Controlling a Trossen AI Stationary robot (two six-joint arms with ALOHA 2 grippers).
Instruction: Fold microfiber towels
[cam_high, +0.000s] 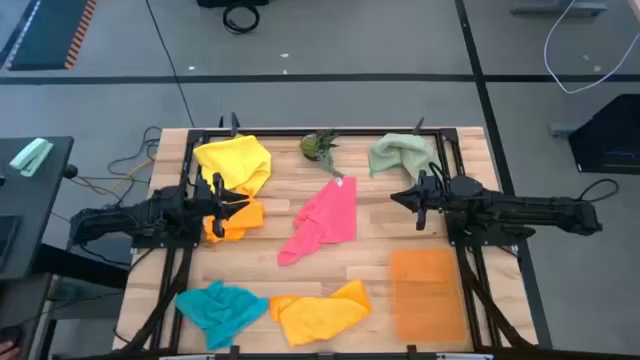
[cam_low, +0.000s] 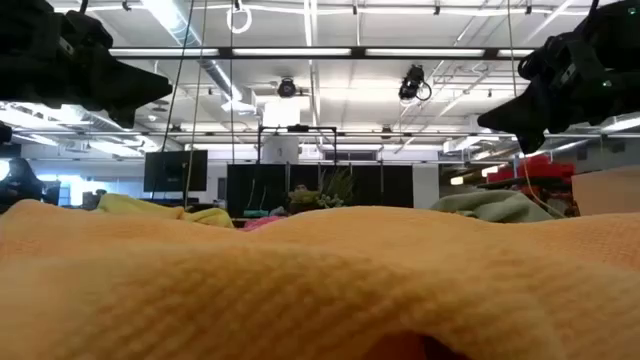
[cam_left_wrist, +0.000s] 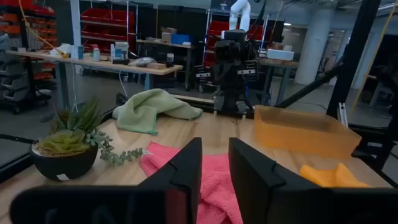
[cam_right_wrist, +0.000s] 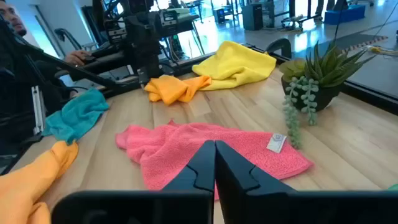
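Between both pincers (raised): pink towel (cam_high: 322, 222).

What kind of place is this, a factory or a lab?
It looks like a robotics lab or workshop: red parts bins on shelves, workbenches with gear, exposed ceiling ducts, and a wooden table strewn with towels.

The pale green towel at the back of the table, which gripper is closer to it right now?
Right. The right gripper hovers just in front of the pale green towel, slightly toward the table's middle. The left gripper is across the table, by the yellow towel.
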